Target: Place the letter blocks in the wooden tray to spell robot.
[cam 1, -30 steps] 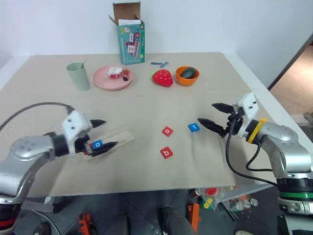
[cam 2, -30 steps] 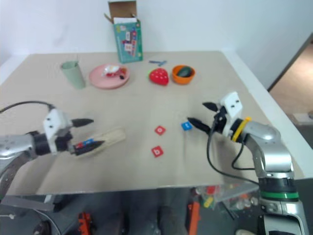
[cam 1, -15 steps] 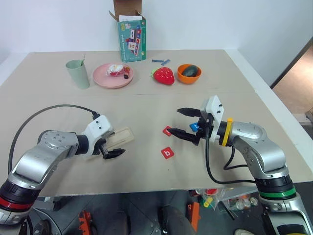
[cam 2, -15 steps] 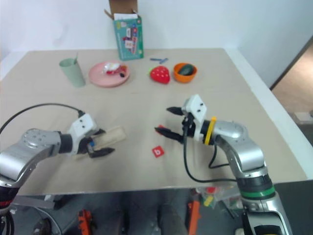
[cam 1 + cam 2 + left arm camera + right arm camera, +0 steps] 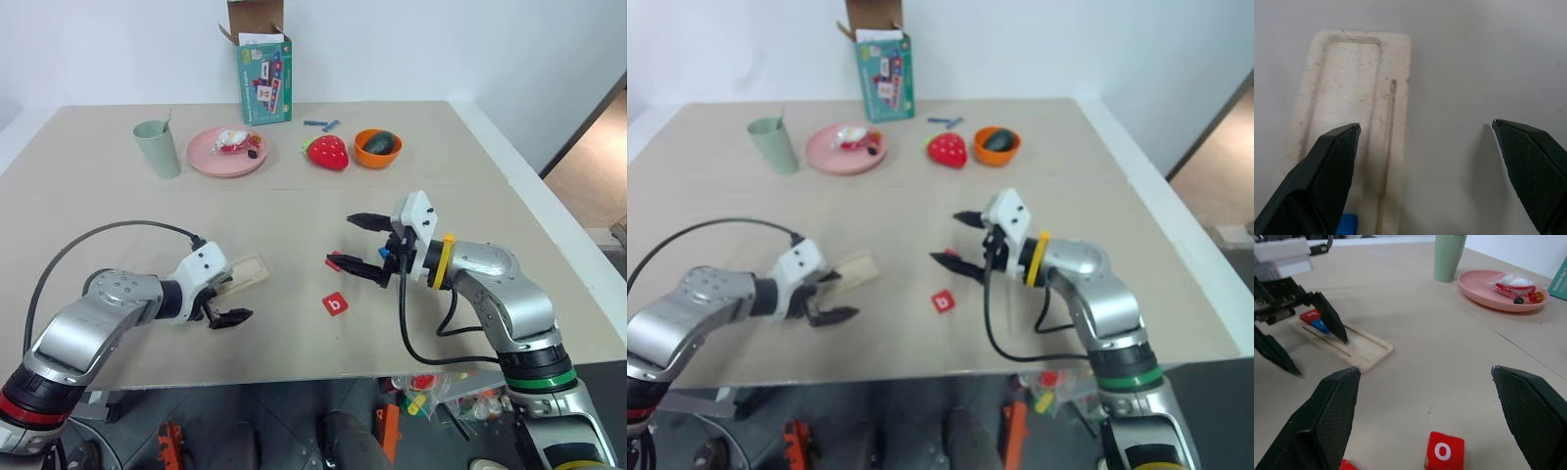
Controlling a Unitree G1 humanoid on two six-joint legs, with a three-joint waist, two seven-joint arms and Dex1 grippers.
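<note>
left gripper (image 5: 221, 305): spread wide and empty, tilted down over the near end of the wooden tray; one finger over the tray's groove, the other over bare surface beside it.
wooden tray (image 5: 245, 271): lies at about 9 o'clock from the middle of the surface (image 5: 294, 211), running from 8 o'clock up toward 2 o'clock. Pale, stiff and flat; I judge it light enough to skate if nudged, so tiles should be lowered in, not pushed along.
tiles in tray: a red tile (image 5: 1309, 315) and a blue tile (image 5: 1320, 325) sit touching in the groove at the end under the left gripper; the letters cannot be read. The rest of the groove is bare.
red b tile (image 5: 335, 305): at roughly 6 o'clock on the surface, flat, apart from the others.
red o tile (image 5: 1445, 451): near the centre, just beside the right gripper's lower finger, lying flat.
blue tile (image 5: 386, 254): between the right gripper's fingers as seen from the head, mostly hidden; whether it is touched I cannot tell.
right gripper (image 5: 363, 247): spread wide, pinching nothing, pointing toward 9 o'clock.
handling: the tiles look small, thin, rigid and light, probably smooth-faced. Judged best hold: across two opposite edges, fingers coming down from above; a shallow pinch may flip or squirt them away.
</note>
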